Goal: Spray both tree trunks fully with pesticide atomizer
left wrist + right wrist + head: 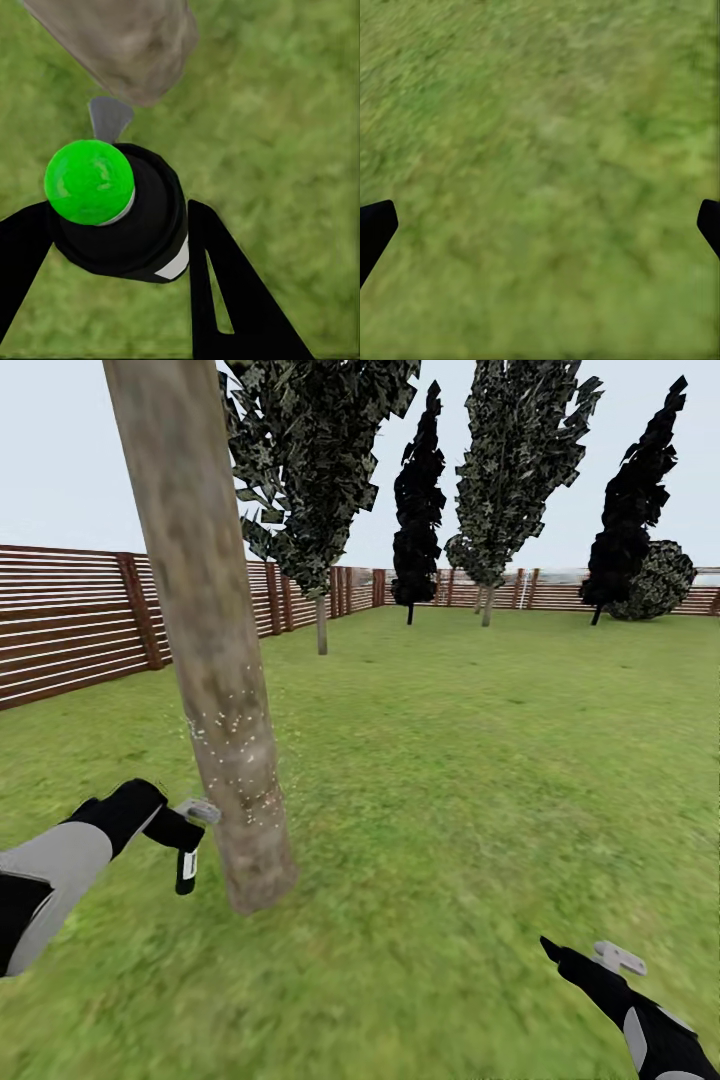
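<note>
Spraying is under way: the left claw (178,830), clamped on the atomizer (187,868), speckles the near trunk (215,690) low down; the right claw (552,950) hangs spread, empty; the second tree awaits.

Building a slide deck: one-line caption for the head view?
Left gripper holds the pesticide atomizer beside the tree trunk, pale droplets speckling the bark.

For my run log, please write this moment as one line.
left gripper: shut on pesticide atomizer | nozzle near tree trunk | white specks on bark | right gripper: open, over lawn
</note>
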Available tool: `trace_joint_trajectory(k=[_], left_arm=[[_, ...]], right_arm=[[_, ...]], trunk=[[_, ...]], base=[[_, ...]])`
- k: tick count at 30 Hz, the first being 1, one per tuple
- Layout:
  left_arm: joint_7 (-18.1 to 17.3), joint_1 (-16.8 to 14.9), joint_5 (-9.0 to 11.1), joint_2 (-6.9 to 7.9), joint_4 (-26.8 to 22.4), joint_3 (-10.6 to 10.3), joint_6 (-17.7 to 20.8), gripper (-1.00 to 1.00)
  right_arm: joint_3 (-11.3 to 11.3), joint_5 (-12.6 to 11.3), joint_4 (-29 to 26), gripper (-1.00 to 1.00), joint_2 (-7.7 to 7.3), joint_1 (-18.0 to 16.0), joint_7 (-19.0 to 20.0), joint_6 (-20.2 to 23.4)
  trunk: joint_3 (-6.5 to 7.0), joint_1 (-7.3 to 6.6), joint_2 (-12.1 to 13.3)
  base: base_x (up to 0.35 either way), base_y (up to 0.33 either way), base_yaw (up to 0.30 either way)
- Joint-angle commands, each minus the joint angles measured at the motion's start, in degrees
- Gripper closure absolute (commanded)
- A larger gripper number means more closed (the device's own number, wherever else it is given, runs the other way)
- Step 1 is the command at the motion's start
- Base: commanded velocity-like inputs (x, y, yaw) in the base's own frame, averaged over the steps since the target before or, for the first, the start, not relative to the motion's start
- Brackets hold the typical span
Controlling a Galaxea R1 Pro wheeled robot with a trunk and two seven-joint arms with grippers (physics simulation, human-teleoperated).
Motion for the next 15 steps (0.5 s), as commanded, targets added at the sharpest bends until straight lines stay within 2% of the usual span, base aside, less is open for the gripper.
trace_joint_trajectory(k=[1,3,5,11,13,14,15], left_arm=[[0.65,0.57,0.1,-0.01,0.19,0.14,-0.03,1.0],[2.89,2.31,0.09,-0.08,0.39,0.09,-0.02,1.0],[3.62,3.94,0.09,-0.6,0.44,0.06,-0.08,1.0],[3.99,5.96,0.18,-1.65,0.42,0.0,-0.25,1.0],[4.16,6.61,0.24,-2.38,0.45,0.03,-1.88,1.0],[4.93,7.35,0.27,-2.61,0.45,0.04,-2.54,1.0],[8.05,8.26,0.45,-2.91,0.45,0.07,-3.08,1.0]], right_arm=[[0.0,0.0,0.0,-1.0,0.0,0.0,0.0,0.0],[0.0,0.0,0.0,-1.0,0.0,0.0,0.0,0.0],[0.0,0.0,0.01,-1.0,0.0,0.0,0.0,0.0],[0.0,0.0,0.01,-1.0,0.0,0.0,0.0,0.0],[0.0,0.0,0.01,-1.0,0.0,0.0,0.0,0.0],[0.0,0.0,0.01,-1.0,0.0,0.0,0.0,0.0],[0.0,0.0,0.01,-1.0,0.0,0.0,0.0,0.0]], trunk=[[0.01,0.0,0.0],[0.01,0.0,0.0],[0.01,0.0,0.0],[0.01,0.0,0.0],[0.01,0.0,0.0],[0.01,0.0,0.0],[0.01,0.0,0.0]], base=[[0.0,0.0,-0.006],[0.0,0.0,-0.002],[0.0,0.0,0.0],[0.0,0.0,0.0],[0.0,0.0,0.0],[0.0,0.0,0.0],[0.0,0.0,0.0]])
